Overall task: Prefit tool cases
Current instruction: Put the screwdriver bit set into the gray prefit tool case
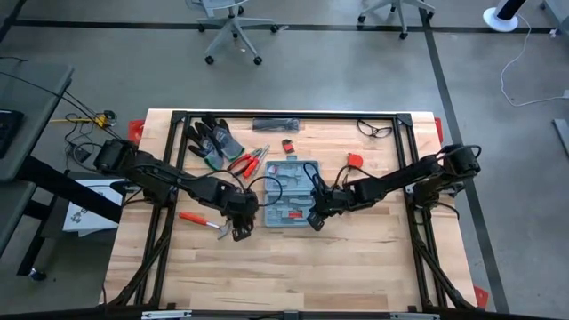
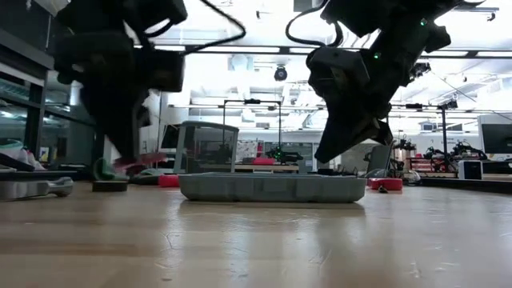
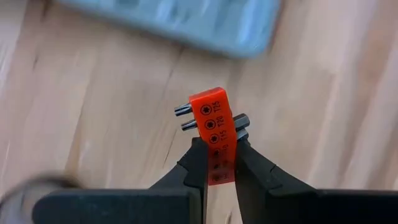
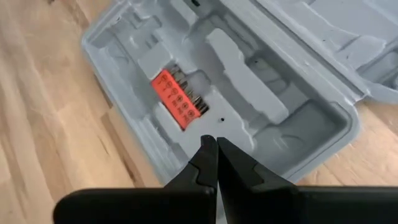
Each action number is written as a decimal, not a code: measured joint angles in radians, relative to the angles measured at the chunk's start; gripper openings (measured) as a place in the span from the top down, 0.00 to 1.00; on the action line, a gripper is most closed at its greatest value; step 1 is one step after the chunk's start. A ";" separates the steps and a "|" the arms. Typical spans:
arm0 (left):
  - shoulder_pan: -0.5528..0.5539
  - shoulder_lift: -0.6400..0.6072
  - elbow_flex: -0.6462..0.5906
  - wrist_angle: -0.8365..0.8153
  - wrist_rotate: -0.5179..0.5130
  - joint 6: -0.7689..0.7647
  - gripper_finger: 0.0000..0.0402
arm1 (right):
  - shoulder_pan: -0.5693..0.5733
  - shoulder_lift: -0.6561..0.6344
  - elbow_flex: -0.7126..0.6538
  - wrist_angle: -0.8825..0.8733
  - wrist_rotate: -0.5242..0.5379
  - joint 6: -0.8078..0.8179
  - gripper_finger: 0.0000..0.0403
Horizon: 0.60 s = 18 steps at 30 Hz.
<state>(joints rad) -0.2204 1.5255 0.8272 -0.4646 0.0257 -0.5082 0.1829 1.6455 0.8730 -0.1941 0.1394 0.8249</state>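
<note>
The blue-grey tool case (image 1: 292,191) lies open on the wooden table, its moulded recesses facing up. An orange bit holder (image 4: 177,96) sits in one recess. My left gripper (image 1: 240,229), left of the case's near corner, is shut on a second orange bit holder (image 3: 214,121) with dark bits sticking out of its sides. My right gripper (image 4: 211,146) is shut and hangs just above the case's near right part (image 2: 272,186), with nothing between its fingers. My left gripper pinches the orange bit holder between its two fingers (image 3: 199,165), at the holder's end nearest the wrist (image 3: 219,158). The fingers slant down from above. The holder's other end sticks out past the fingertips, and it is held clear of the table.
An orange-handled tool (image 1: 200,218) lies left of my left gripper. Dark gloves (image 1: 212,138) and red pliers (image 1: 249,160) lie at the back left. Small red parts (image 1: 354,160), safety glasses (image 1: 375,131) and a black strip (image 1: 277,123) lie behind the case.
</note>
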 joint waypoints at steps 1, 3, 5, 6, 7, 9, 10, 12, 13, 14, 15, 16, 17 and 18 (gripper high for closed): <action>0.003 0.001 0.000 0.029 0.000 0.022 0.90 | 0.000 0.000 0.000 0.000 0.000 0.000 1.00; 0.016 0.001 0.004 0.063 0.000 0.056 0.90 | 0.000 0.000 0.000 0.001 0.001 0.001 1.00; 0.036 0.001 0.018 0.070 -0.001 0.099 0.90 | 0.000 0.000 0.000 0.002 0.002 0.001 1.00; 0.048 0.001 0.028 0.067 0.000 0.127 0.90 | 0.000 0.000 0.000 0.009 0.002 0.001 1.00; 0.062 0.001 0.039 0.065 0.001 0.159 0.90 | 0.000 0.000 0.000 0.018 0.003 0.001 1.00; 0.092 0.006 0.065 0.063 0.022 0.236 0.90 | -0.002 0.000 0.000 0.039 0.007 -0.004 1.00; 0.107 0.014 0.082 0.058 0.031 0.275 0.90 | -0.004 0.000 0.000 0.053 0.010 -0.011 1.00; 0.134 0.046 0.129 0.026 0.050 0.346 0.90 | -0.012 0.000 0.000 0.081 0.011 -0.020 1.00; 0.144 0.067 0.156 0.008 0.052 0.380 0.90 | -0.016 0.000 0.000 0.088 0.013 -0.022 1.00; 0.153 0.091 0.186 -0.013 0.053 0.412 0.90 | -0.021 0.000 0.000 0.095 0.013 -0.022 1.00; 0.159 0.116 0.214 -0.026 0.057 0.445 0.90 | -0.026 0.000 0.000 0.099 0.014 -0.022 1.00; 0.163 0.140 0.237 -0.031 0.065 0.479 0.90 | -0.029 0.000 0.000 0.099 0.014 -0.022 1.00; 0.164 0.164 0.256 -0.033 0.074 0.511 0.90 | -0.034 0.000 0.000 0.099 0.014 -0.022 1.00; 0.164 0.187 0.272 -0.032 0.083 0.538 0.90 | -0.037 0.000 0.000 0.098 0.014 -0.023 1.00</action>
<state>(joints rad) -0.0564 1.7127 1.0995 -0.4963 0.1085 0.0300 0.1463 1.6455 0.8730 -0.0963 0.1531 0.8018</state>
